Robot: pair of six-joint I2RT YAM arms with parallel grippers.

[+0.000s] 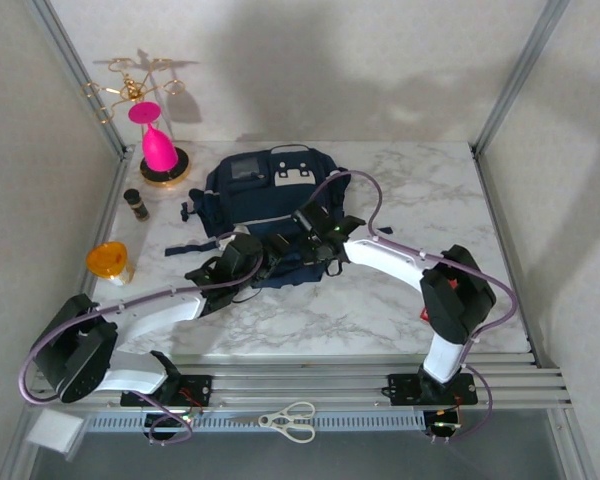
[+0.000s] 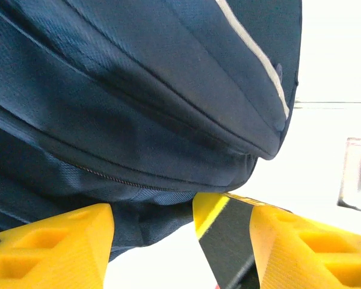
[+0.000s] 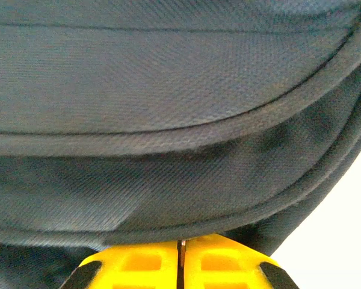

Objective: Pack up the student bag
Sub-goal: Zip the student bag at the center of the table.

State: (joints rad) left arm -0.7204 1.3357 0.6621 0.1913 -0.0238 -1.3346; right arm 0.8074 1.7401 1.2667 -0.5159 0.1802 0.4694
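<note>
On the marble table (image 1: 410, 300), student bag (image 1: 270, 200) lengthwise near-to-far, patched end farthest; left gripper (image 2: 162, 241) agape, right gripper (image 3: 180, 247) pinched shut.

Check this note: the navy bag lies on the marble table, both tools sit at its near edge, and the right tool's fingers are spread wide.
One error: the right tool has its fingers pressed together, not spread; the right wrist view shows it, just below the student bag. The rest holds: the bag lies on the marble table, with the left tool at its near edge too.
</note>
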